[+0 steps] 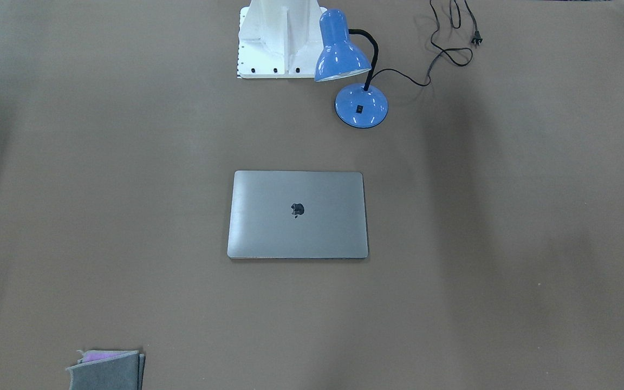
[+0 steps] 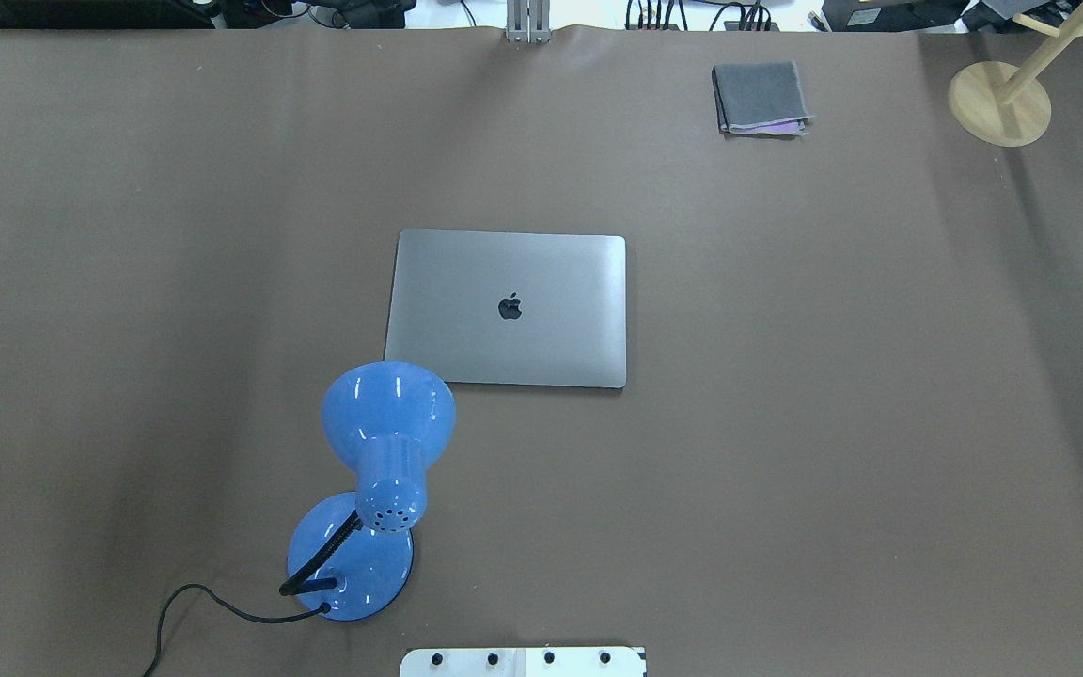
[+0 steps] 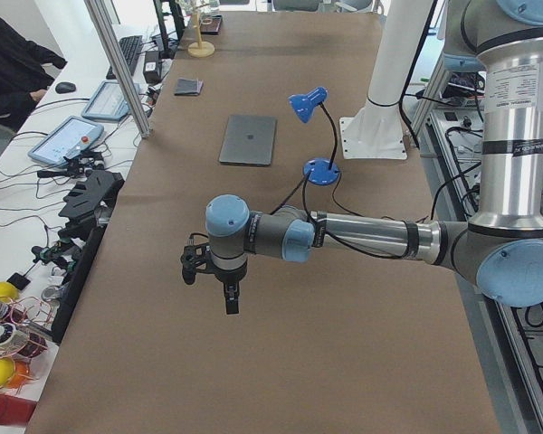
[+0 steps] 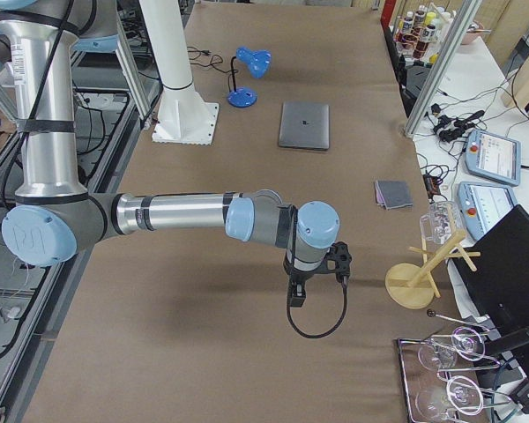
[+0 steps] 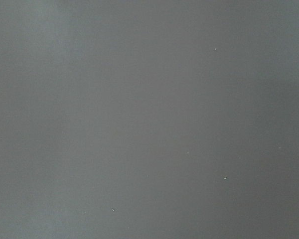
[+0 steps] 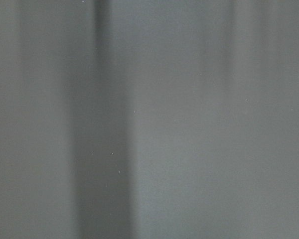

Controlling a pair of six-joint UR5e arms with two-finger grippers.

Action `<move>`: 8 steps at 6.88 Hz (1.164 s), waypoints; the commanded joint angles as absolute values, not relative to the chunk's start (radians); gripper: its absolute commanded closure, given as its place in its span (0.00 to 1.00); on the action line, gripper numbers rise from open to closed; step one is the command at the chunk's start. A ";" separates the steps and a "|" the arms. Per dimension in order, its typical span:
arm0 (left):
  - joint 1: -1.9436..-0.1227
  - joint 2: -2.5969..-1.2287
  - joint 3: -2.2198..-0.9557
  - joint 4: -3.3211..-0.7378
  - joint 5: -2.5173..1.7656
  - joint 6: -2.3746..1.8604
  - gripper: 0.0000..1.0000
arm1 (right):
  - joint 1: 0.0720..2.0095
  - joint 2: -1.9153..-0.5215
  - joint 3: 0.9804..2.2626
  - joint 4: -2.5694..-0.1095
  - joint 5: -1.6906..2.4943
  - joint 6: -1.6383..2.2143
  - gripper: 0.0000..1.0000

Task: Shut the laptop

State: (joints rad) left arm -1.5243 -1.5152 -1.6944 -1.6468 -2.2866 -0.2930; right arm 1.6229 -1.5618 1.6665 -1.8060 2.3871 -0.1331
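The slim grey laptop (image 1: 298,214) lies shut and flat in the middle of the brown table, lid down with the apple logo up. It also shows in the overhead view (image 2: 508,308) and both side views (image 3: 249,139) (image 4: 304,125). My left gripper (image 3: 231,298) hangs over the table's left end, far from the laptop, and shows only in the exterior left view. My right gripper (image 4: 296,295) hangs over the table's right end and shows only in the exterior right view. I cannot tell whether either is open or shut. Both wrist views show only bare table.
A blue desk lamp (image 2: 386,423) stands on the robot's side of the laptop, its shade by the laptop's near left corner, its cord (image 1: 447,51) trailing off. A folded grey cloth (image 2: 760,97) lies far right. A wooden stand (image 2: 999,103) is at the far right corner.
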 commanded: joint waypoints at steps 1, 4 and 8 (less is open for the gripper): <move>-1.529 -1.525 -1.684 -1.637 -2.295 -0.293 0.02 | 1.623 -1.557 1.678 -1.802 2.413 -0.101 0.00; -1.531 -1.531 -1.683 -1.637 -2.296 -0.295 0.02 | 1.623 -1.566 1.693 -1.804 2.418 -0.100 0.00; -1.531 -1.531 -1.680 -1.638 -2.295 -0.295 0.02 | 1.623 -1.566 1.693 -1.802 2.418 -0.100 0.00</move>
